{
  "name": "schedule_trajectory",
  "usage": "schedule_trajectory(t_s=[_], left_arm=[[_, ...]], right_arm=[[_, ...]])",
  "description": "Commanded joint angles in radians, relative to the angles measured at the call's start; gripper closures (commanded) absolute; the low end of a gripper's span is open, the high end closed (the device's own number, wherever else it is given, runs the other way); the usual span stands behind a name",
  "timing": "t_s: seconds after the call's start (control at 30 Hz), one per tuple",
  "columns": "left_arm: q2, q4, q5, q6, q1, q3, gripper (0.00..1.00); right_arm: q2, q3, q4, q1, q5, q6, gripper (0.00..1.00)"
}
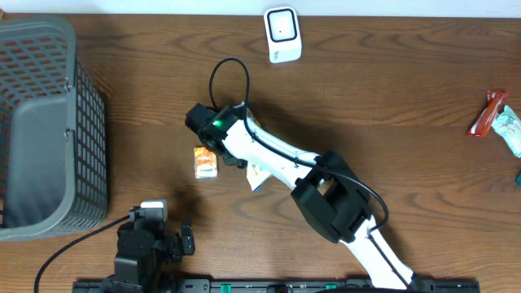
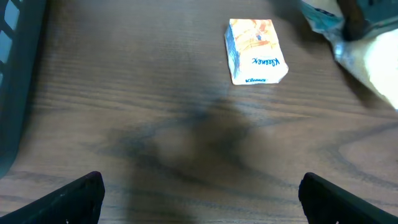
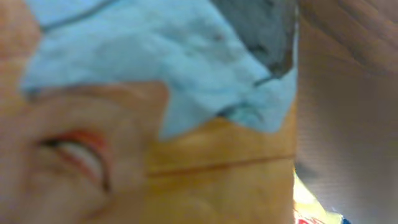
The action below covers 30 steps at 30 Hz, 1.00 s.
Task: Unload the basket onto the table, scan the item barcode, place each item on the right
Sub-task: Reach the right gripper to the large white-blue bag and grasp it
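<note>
A cream, orange and light-blue snack packet (image 3: pixel 186 124) fills the right wrist view and hides the fingers there. From overhead it pokes out (image 1: pixel 259 175) from under my right arm at mid-table. My right gripper (image 1: pixel 234 157) is down on it and shut on the packet. Its dark tip shows over the packet (image 2: pixel 367 53) at the top right of the left wrist view. The white barcode scanner (image 1: pixel 282 34) lies at the far edge of the table. My left gripper (image 2: pixel 199 202) hovers open over bare wood near the front edge, holding nothing.
A small Kleenex tissue pack (image 1: pixel 205 163) (image 2: pixel 255 53) lies just left of the right gripper. A grey mesh basket (image 1: pixel 45 122) takes up the left side. A red wrapper (image 1: pixel 491 112) and a pale packet (image 1: pixel 510 130) lie at the right edge.
</note>
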<state>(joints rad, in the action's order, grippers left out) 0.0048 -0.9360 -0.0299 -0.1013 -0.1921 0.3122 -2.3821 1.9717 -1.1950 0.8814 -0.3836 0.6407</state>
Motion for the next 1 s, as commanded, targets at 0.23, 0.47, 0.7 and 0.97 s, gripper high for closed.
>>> schedule_trajectory(t_s=[0.23, 0.47, 0.7, 0.97], left_arm=[[-0.001, -0.006, -0.008, -0.001, -0.003, 0.001, 0.0], [-0.001, -0.006, -0.008, -0.001, -0.003, 0.001, 0.0], [-0.001, -0.006, -0.008, -0.001, -0.003, 0.001, 0.0], [-0.001, -0.006, -0.008, -0.001, -0.003, 0.001, 0.0]], right_arm=[[0.174, 0.093, -0.066, -0.145, 0.868, -0.594, 0.99], [0.188, 0.085, -0.343, -0.293, 1.37, -0.94, 0.99], [0.188, 0.076, -0.49, -0.348, 1.656, -1.034, 0.99], [0.188, 0.076, -0.504, -0.351, 1.8, -1.014, 0.99]])
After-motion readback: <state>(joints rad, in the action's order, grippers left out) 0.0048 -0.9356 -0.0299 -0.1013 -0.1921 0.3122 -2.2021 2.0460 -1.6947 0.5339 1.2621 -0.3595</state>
